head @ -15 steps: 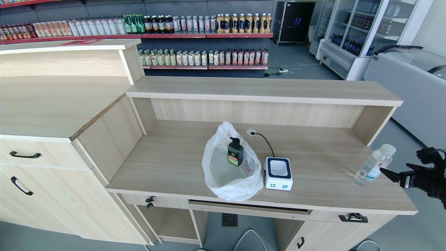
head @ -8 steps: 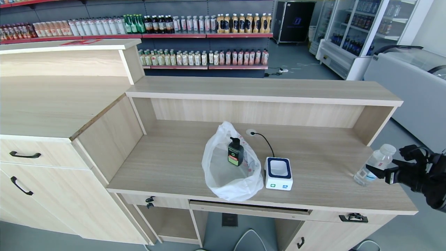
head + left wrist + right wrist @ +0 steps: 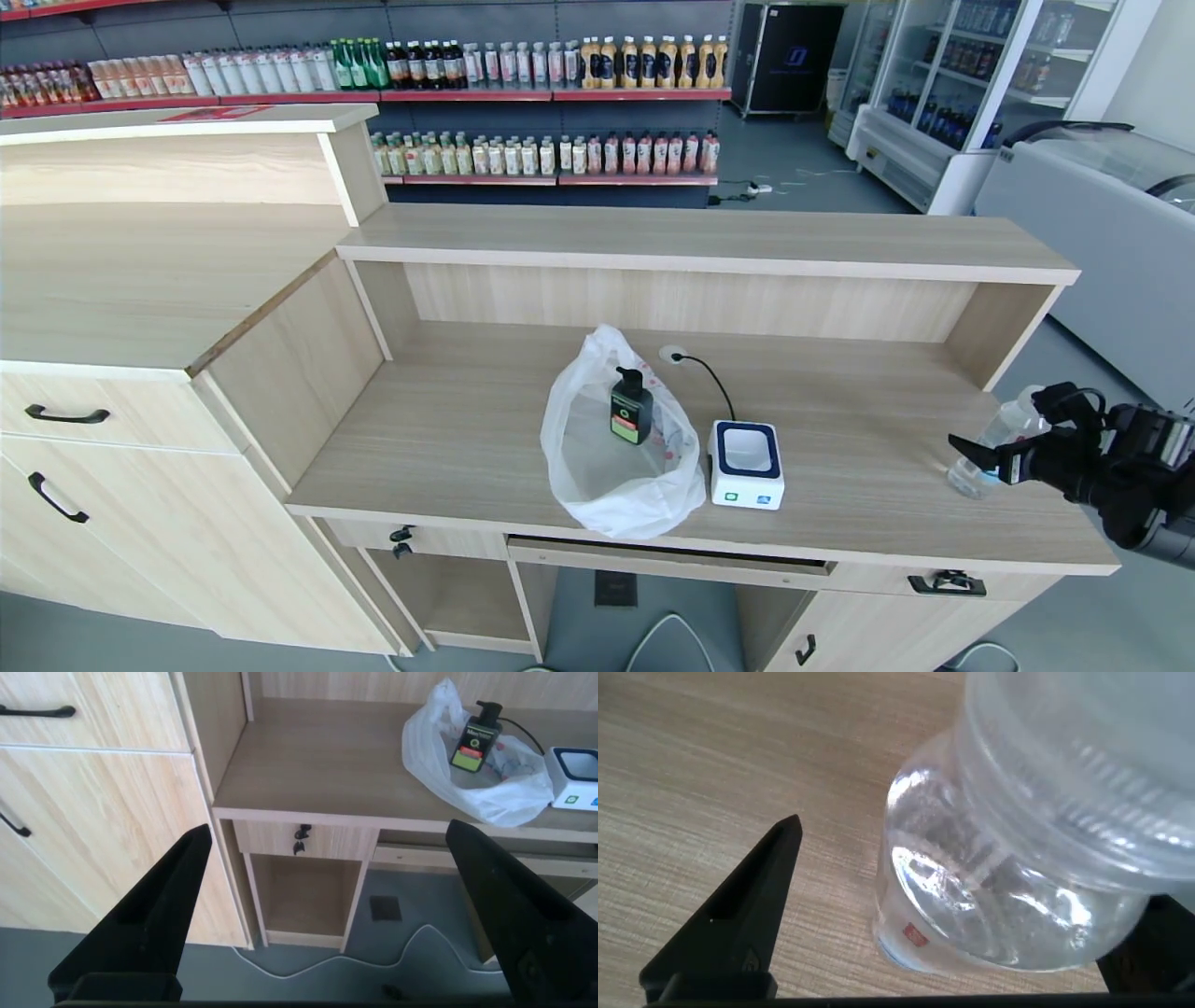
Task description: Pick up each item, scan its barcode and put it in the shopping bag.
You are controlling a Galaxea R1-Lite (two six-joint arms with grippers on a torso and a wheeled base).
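My right gripper [image 3: 994, 446] is spread wide around the water bottle [image 3: 971, 478], one finger on each side, with nothing clamped yet. The bottle stands upright near the right end of the worktop [image 3: 467, 439], well apart from the scanner [image 3: 747, 464] and the shopping bag [image 3: 607, 485].

In my right wrist view the bottle [image 3: 1018, 859] sits off-centre, much nearer one finger than the other. If I close like this, I judge that finger will shove it first and could tip it. It could then roll off the near edge. The clear plastic looks smooth and thin, so a light squeeze may slip and a hard one may buckle it.

My left gripper [image 3: 327, 952] hangs open and empty, low by the cabinet
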